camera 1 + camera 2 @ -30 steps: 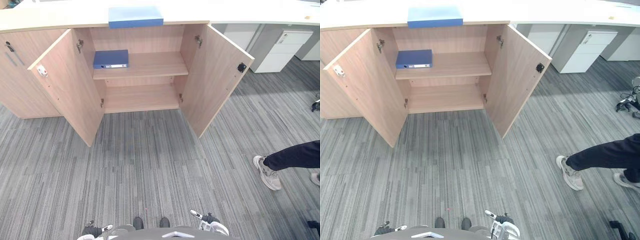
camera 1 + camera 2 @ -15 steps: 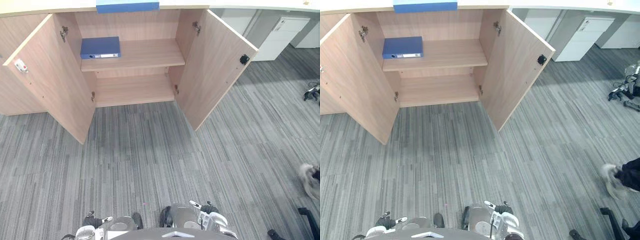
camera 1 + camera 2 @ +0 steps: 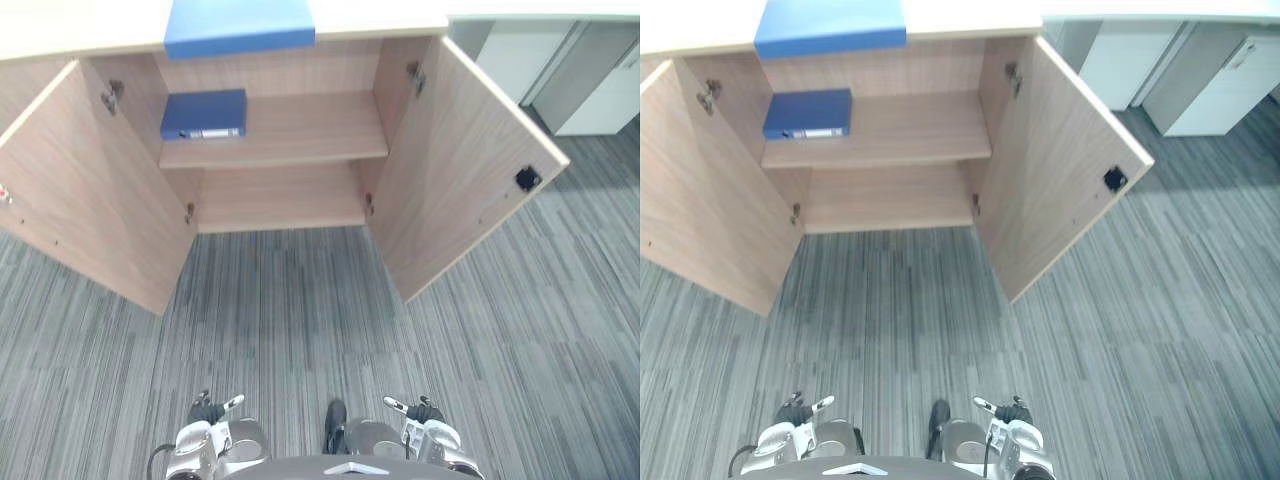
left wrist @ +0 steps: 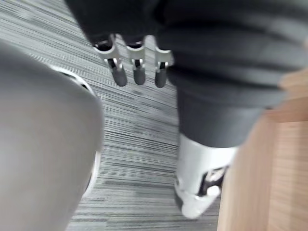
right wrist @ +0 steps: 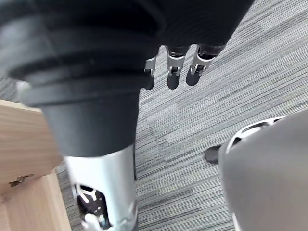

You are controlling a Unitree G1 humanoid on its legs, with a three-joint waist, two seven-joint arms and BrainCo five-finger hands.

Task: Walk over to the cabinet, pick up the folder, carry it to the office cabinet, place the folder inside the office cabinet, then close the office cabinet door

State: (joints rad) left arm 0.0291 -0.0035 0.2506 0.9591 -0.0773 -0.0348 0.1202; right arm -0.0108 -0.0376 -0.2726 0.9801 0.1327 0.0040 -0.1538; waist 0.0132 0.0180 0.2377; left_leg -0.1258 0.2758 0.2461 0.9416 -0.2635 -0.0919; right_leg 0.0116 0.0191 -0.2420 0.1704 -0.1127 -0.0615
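Carpet (image 3: 290, 320) fronts open cabinet (image 3: 460, 180); folder (image 3: 203, 113) lies untouched on shelf (image 3: 310, 125), upper left; left robot hand (image 4: 138, 73) and right robot hand (image 5: 172, 77) hang slack, empty; pickup onward remains.

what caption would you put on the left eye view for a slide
Wooden cabinet with both doors open, dark blue folder on its upper shelf; left hand and right hand hang open below.

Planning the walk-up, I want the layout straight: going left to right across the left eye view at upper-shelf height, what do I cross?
First the left cabinet door → dark blue folder → right cabinet door → white cabinet.
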